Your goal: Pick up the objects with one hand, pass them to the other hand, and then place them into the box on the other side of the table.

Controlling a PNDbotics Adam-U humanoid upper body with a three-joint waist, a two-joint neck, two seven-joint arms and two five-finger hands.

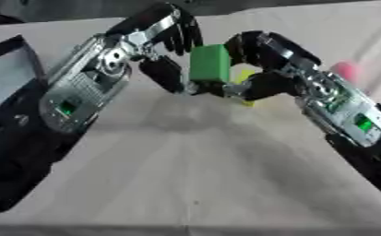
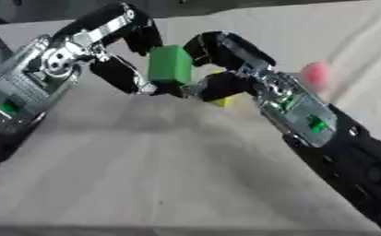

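A table (image 1: 225, 193) fills most of the view, covered by a plain beige cloth (image 2: 145, 175) that lies smooth across the middle. Faint creases (image 1: 157, 152) run down the cloth from the table's centre toward its near edge. A soft grey shadow (image 1: 185, 120) falls on the cloth near the table's centre. Toward the table's far right corner the cloth looks paler and lies in broad folds (image 2: 363, 64). Beyond the table's far edge is a dark band of background (image 1: 72, 9), too dim to make out. Along the table's near edge runs a narrow grey strip (image 1: 185, 230).
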